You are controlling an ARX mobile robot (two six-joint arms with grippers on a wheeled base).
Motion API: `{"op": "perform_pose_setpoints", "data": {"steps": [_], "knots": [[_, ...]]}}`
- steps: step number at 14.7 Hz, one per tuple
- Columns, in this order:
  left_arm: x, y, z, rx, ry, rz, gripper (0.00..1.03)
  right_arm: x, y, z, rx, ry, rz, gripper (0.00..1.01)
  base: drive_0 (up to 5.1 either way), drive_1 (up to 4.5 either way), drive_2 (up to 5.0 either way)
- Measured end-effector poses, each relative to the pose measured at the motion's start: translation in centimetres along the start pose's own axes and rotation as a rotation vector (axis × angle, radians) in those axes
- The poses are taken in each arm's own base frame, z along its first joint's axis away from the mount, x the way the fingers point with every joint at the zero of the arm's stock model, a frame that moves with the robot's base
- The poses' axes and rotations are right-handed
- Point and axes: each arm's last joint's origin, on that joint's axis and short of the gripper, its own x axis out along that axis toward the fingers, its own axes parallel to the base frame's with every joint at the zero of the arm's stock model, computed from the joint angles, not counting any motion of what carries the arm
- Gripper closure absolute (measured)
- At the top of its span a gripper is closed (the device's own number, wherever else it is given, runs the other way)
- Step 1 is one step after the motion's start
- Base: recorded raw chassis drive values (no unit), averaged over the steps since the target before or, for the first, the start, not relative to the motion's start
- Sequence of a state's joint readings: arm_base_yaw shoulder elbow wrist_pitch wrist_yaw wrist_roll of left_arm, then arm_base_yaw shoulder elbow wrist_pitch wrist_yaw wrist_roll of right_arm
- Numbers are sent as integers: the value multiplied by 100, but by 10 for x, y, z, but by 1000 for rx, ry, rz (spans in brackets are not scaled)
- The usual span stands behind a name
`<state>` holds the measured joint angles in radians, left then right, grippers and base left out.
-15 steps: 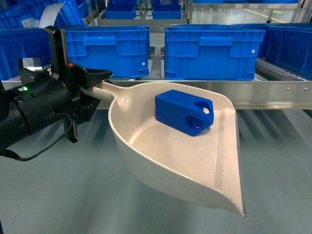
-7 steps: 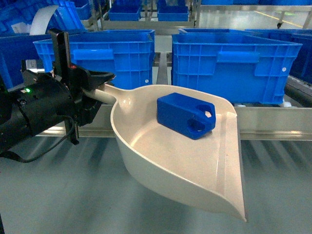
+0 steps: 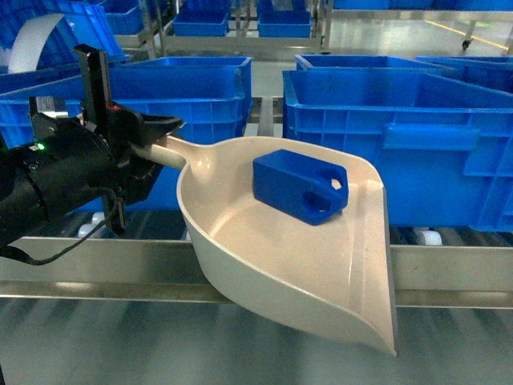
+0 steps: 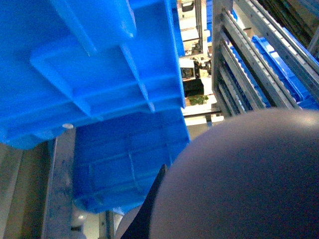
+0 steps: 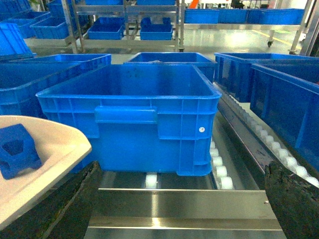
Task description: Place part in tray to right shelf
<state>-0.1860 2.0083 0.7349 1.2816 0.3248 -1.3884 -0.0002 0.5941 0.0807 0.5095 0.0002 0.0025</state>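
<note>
Crates come first: 2 big blue crates [image 3: 401,144] sit side by side on the right shelf [image 3: 449,269], a stainless-steel rack whose front rail runs across the lower head view, with small white rollers [image 5: 218,164] showing under and beside the crate in the right wrist view. More blue crates stand on racks further back.

Next in size is the tray [image 3: 313,265], a cream scoop held above the shelf's front rail, its open front lip pointing toward the lower right of the head view. Its straight handle runs up and left into the left gripper [image 3: 152,140], whose black fingers are pinched on the handle.

Inside the tray, toward its back wall, rests the part [image 3: 300,186], a bright-blue block with its holed end facing right. The right wrist view catches it at the left edge, lying on the tray.

The right gripper [image 5: 182,199] hangs in front of the shelf rail with its 2 dark fingers spread wide, holding nothing.
</note>
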Motion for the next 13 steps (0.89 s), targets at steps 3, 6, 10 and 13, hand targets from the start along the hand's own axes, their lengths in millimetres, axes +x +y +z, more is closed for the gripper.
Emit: {"op": "perform_pose_setpoints", "data": {"steps": [3, 6, 10, 13], "knots": [[0, 0, 1, 0, -1, 1, 90, 0, 0, -1, 0, 5, 0, 3, 0, 0, 0], [0, 0, 0, 0, 2, 0, 90, 0, 0, -1, 0, 5, 0, 3, 0, 0, 0], [0, 0, 0, 0, 2, 1, 90, 0, 0, -1, 0, 5, 0, 3, 0, 0, 0], [0, 0, 0, 0, 1, 1, 90, 0, 0, -1, 0, 5, 0, 3, 0, 0, 0]]}}
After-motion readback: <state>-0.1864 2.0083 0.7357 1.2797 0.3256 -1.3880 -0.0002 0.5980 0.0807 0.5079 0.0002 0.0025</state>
